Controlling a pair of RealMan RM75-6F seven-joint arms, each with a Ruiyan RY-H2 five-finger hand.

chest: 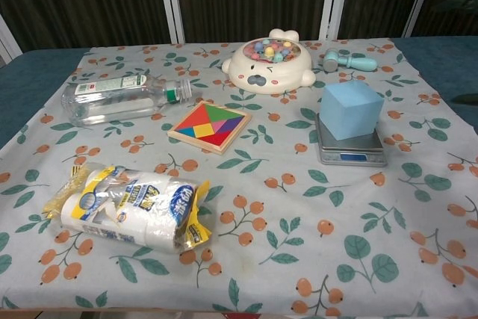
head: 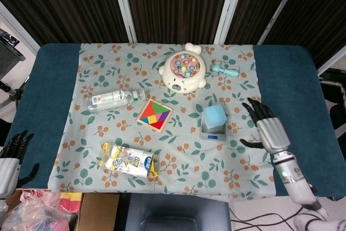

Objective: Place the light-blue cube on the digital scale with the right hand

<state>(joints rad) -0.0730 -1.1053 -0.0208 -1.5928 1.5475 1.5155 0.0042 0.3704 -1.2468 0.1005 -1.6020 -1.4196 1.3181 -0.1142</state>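
Observation:
The light-blue cube (head: pixel 214 116) (chest: pixel 351 109) stands on the small grey digital scale (head: pixel 212 132) (chest: pixel 351 150), right of the table's middle. Nothing touches it. My right hand (head: pixel 268 131) shows in the head view, well to the right of the scale near the cloth's edge, open with fingers spread and holding nothing. My left hand (head: pixel 11 158) hangs off the table at the lower left corner of the head view, fingers apart and empty. The chest view shows only my right hand's fingertips, at its right edge.
On the floral cloth (chest: pixel 299 207) lie a clear plastic bottle (chest: pixel 119 96), a coloured tangram puzzle (chest: pixel 210 126), a wrapped packet (chest: pixel 127 207), a cream animal-shaped toy (chest: pixel 270 61) and a teal toy hammer (chest: pixel 349 60). A cardboard box (head: pixel 97 212) sits below the table's front edge.

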